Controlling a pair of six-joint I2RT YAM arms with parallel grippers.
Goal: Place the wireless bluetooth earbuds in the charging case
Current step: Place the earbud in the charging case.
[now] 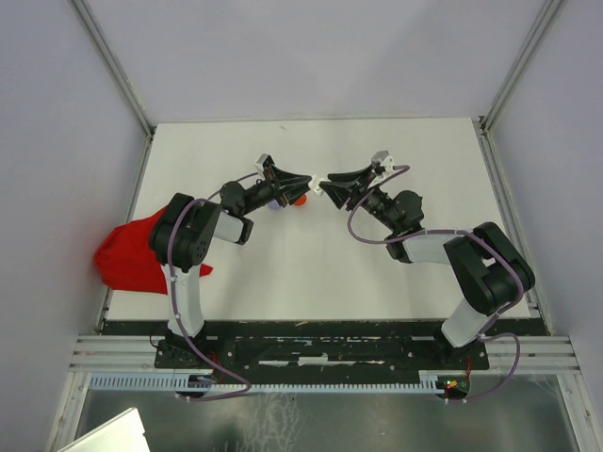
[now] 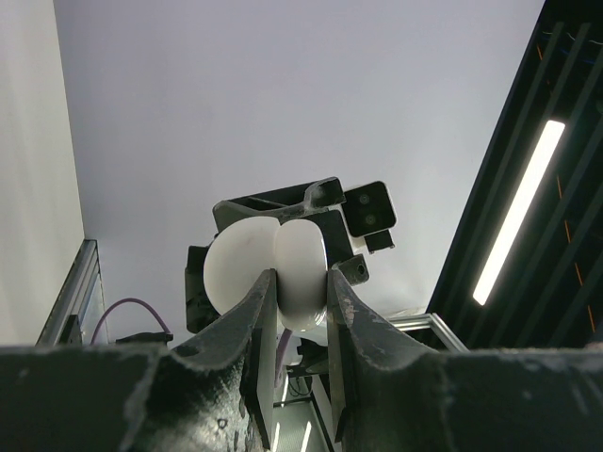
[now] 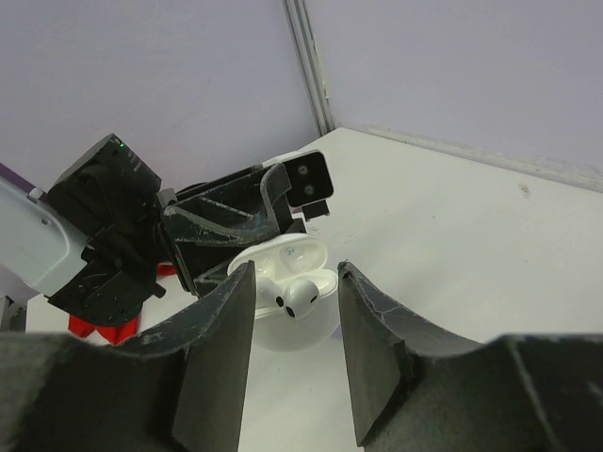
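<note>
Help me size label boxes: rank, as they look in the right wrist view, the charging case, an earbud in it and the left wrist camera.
1. charging case.
2-3. left wrist camera and earbud look alike; the camera sits farther off, so unranked.

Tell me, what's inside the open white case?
Two white earbuds sit in the charging case, with their round heads poking up. Their stems are hidden down inside the case.

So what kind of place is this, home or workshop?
Most likely a robotics lab cell: left arm and right arm bolted to an aluminium rail by a white table, plain grey panels walling it in, a strip light overhead.
</note>
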